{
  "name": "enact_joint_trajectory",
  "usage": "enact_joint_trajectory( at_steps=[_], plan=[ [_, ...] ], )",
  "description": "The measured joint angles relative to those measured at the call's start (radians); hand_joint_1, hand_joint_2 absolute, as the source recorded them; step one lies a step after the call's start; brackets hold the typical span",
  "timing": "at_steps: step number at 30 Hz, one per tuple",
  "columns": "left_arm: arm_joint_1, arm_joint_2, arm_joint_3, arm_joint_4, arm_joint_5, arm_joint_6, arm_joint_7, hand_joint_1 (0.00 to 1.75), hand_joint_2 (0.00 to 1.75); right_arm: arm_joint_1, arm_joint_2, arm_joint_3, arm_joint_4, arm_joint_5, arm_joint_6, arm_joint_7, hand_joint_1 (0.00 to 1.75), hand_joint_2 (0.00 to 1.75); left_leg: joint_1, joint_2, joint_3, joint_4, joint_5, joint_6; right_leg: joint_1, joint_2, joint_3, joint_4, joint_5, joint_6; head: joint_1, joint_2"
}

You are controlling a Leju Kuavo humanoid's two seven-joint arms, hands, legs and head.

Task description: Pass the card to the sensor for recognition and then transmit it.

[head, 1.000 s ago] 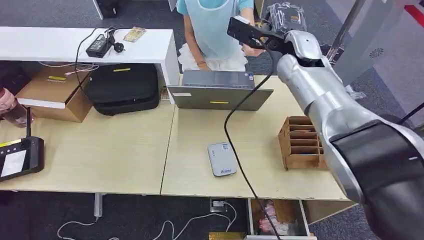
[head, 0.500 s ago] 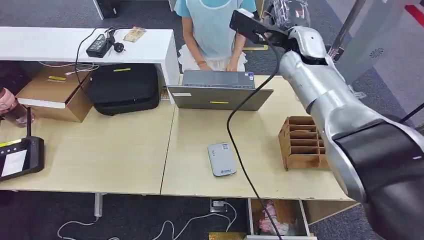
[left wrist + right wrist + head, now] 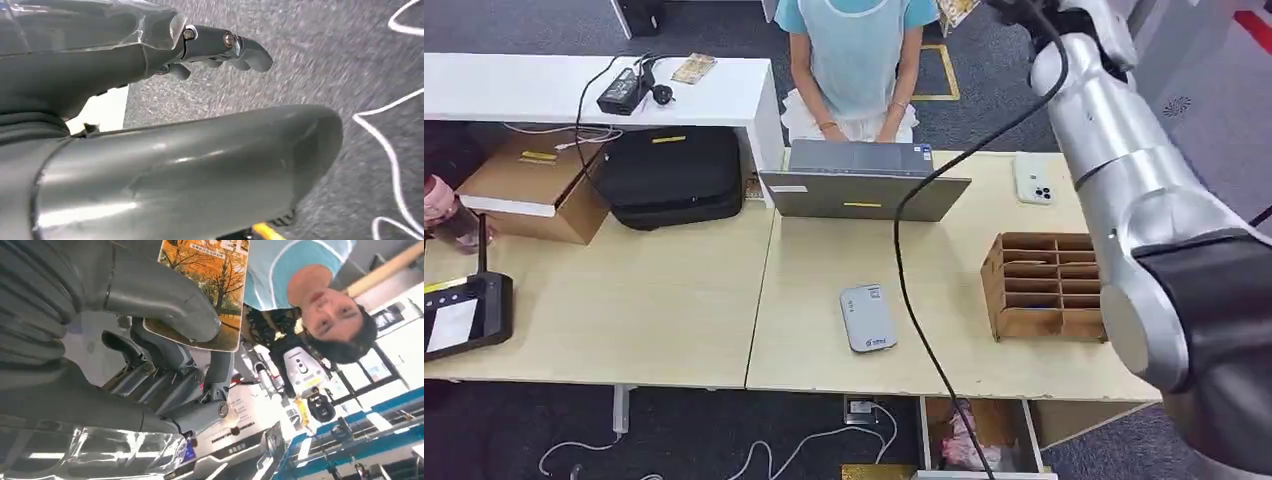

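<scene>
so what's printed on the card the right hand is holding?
An autumn scene, orange-leaved trees, on the card gripped by the right hand; clearest in the right wrist view.

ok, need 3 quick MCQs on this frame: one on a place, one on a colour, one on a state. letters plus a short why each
1. Where does the grey card reader lie?
A. on the desk, in front of the laptop
B. inside the wooden organizer
C. on the white shelf

2. What colour dominates the picture on the card?
A. blue
B. orange
C. purple

3. What is the right hand doing?
A. resting flat on the desk
B. hanging with nothing in it
C. holding the card

Answers: 1 A, the head view shows it on bare desk nearer the robot than the laptop. 2 B, autumn trees fill it. 3 C, the thumb presses the card against the fingers.
</scene>
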Motion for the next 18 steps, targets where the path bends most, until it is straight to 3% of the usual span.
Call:
enact_joint_trajectory(
  at_steps=[4,7,13,18],
  plan=[
    [-0.067,0.062,0.001,0.0,-0.003,-0.005,0.053,0.0,0.0,0.021,-0.042,-0.062,-0.089,-0.074,0.064,-0.032,1.75,1.75,0.0,0.001,0.0,0.0,0.0,0.0,0.0,0.001,0.0,0.0,0.001,-0.001,0.0,0.0],
    [-0.084,0.087,0.001,0.0,-0.003,-0.01,0.05,0.0,0.0,0.07,-0.079,-0.1,-0.163,-0.138,0.106,-0.054,1.75,1.75,0.0,0.001,0.0,0.0,0.0,0.0,0.0,0.001,0.0,0.0,0.001,-0.001,0.0,0.0],
    [-0.08,0.094,0.002,0.0,-0.003,-0.012,0.03,0.0,0.0,0.224,-0.18,-0.186,-0.342,-0.287,0.197,-0.087,1.75,1.75,0.0,0.001,-0.001,0.0,0.0,0.0,0.0,0.001,0.0,-0.002,0.001,-0.001,0.0,0.0],
    [-0.078,0.102,0.004,0.0,0.004,-0.012,0.03,0.0,0.0,0.345,-0.238,-0.237,-0.455,-0.344,0.234,-0.099,1.75,1.75,0.0,0.001,-0.002,0.0,0.0,0.0,0.0,0.002,-0.001,-0.002,0.001,-0.001,0.0,0.0]
  ],
)
